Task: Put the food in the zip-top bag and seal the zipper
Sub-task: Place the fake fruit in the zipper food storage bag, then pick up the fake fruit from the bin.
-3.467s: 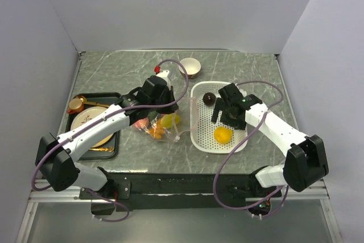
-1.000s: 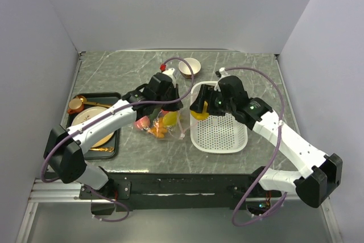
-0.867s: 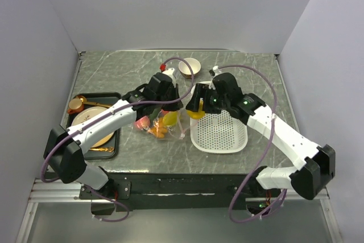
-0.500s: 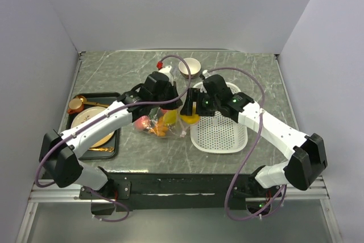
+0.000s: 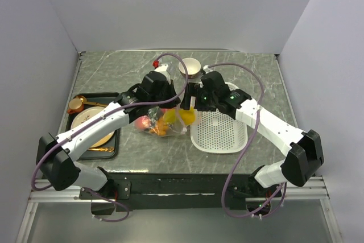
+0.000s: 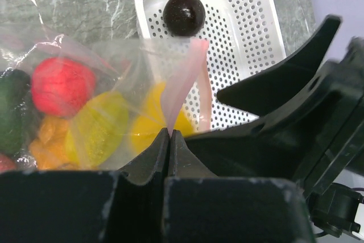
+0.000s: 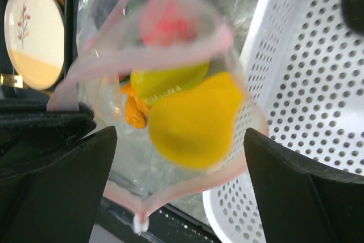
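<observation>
The zip-top bag [image 5: 158, 124] lies left of the white basket [image 5: 219, 135], with red [image 6: 61, 86], yellow and orange food inside. My left gripper [image 5: 164, 101] is shut on the pink zipper [image 6: 181, 86], holding the mouth up. My right gripper [image 5: 188, 105] hovers open over that mouth. A yellow fruit [image 7: 193, 122] sits loose between its fingers [image 7: 62, 180], ringed by the zipper [image 7: 187, 189]. A dark brown piece [image 6: 184, 13] rests in the basket [image 6: 244, 38].
A black tray [image 5: 118, 140] with a cream-white plate [image 5: 95, 124] and a gold cup [image 5: 75, 105] stands at the left. A small bowl [image 5: 190, 67] sits behind the bag. The two grippers are close together over the bag's mouth.
My right gripper carried the yellow fruit left from the basket to the bag's mouth and opened, letting it go. My left gripper kept its hold on the zipper.
</observation>
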Motion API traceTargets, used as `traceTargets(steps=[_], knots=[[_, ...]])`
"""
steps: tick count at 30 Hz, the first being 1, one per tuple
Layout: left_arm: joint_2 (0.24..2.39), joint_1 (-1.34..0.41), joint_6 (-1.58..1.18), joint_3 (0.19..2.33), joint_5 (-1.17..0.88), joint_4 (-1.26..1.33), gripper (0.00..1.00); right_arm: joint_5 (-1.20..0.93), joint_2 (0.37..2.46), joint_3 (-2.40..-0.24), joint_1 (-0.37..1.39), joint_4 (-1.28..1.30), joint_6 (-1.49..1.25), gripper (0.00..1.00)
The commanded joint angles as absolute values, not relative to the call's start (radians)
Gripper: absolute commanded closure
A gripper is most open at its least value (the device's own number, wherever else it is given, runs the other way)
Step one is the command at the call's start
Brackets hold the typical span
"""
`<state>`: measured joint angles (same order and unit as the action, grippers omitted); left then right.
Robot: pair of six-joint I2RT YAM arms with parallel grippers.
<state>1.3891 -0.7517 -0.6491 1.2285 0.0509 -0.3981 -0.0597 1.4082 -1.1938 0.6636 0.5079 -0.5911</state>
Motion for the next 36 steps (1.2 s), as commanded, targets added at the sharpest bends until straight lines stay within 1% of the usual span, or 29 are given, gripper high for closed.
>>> traceTargets(steps=[1, 5, 7, 11, 13, 16, 18, 19, 20, 22, 23, 24, 25, 26, 28, 31, 33, 36], knots=[[1.342, -0.750, -0.657, 1.236, 0.078, -0.397, 0.99, 0.058, 1.361, -1.255, 0.666, 0.494, -0.594, 0.00], [1.328, -0.750, -0.670, 1.230, 0.083, -0.394, 0.99, 0.106, 1.336, -1.261, 0.661, 0.506, -0.594, 0.00], [1.321, -0.750, -0.683, 1.227, 0.093, -0.391, 0.99, 0.168, 1.298, -1.247, 0.658, 0.512, -0.609, 0.00], [1.293, -0.750, -0.713, 1.209, 0.146, -0.368, 0.99, 0.282, 1.224, -1.172, 0.631, 0.508, -0.630, 0.00], [1.289, -0.750, -0.715, 1.212, 0.170, -0.365, 0.99, 0.310, 1.212, -1.143, 0.585, 0.535, -0.661, 0.00], [1.266, -0.750, -0.716, 1.207, 0.196, -0.357, 0.99, 0.281, 1.229, -1.103, 0.494, 0.574, -0.689, 0.00], [1.252, -0.750, -0.722, 1.206, 0.212, -0.354, 0.97, 0.215, 1.245, -1.068, 0.457, 0.569, -0.680, 0.00], [1.250, -0.749, -0.724, 1.212, 0.218, -0.360, 0.99, 0.197, 1.265, -1.057, 0.431, 0.563, -0.661, 0.00], [1.244, -0.750, -0.738, 1.224, 0.262, -0.385, 0.99, 0.172, 1.275, -1.051, 0.423, 0.557, -0.655, 0.00], [1.215, -0.750, -0.752, 1.214, 0.269, -0.370, 0.99, 0.161, 1.307, -1.052, 0.404, 0.564, -0.652, 0.00], [1.169, -0.750, -0.736, 1.191, 0.259, -0.333, 0.96, 0.150, 1.318, -1.057, 0.394, 0.571, -0.649, 0.00], [1.152, -0.750, -0.715, 1.148, 0.259, -0.268, 0.90, 0.141, 1.325, -1.068, 0.390, 0.575, -0.644, 0.00], [1.152, -0.744, -0.706, 1.140, 0.255, -0.262, 0.86, 0.140, 1.345, -1.072, 0.390, 0.577, -0.640, 0.00], [1.169, -0.738, -0.700, 1.147, 0.242, -0.285, 0.88, 0.137, 1.354, -1.075, 0.390, 0.572, -0.638, 0.00], [1.244, -0.735, -0.701, 1.209, 0.226, -0.392, 0.99, 0.130, 1.393, -1.095, 0.388, 0.574, -0.641, 0.00], [1.290, -0.733, -0.704, 1.226, 0.167, -0.417, 0.99, 0.110, 1.440, -1.127, 0.385, 0.572, -0.635, 0.00], [1.279, -0.735, -0.701, 1.183, 0.131, -0.387, 0.99, 0.098, 1.459, -1.141, 0.387, 0.554, -0.632, 0.00], [1.250, -0.735, -0.693, 1.152, 0.140, -0.365, 0.99, 0.103, 1.500, -1.173, 0.385, 0.548, -0.635, 0.00]])
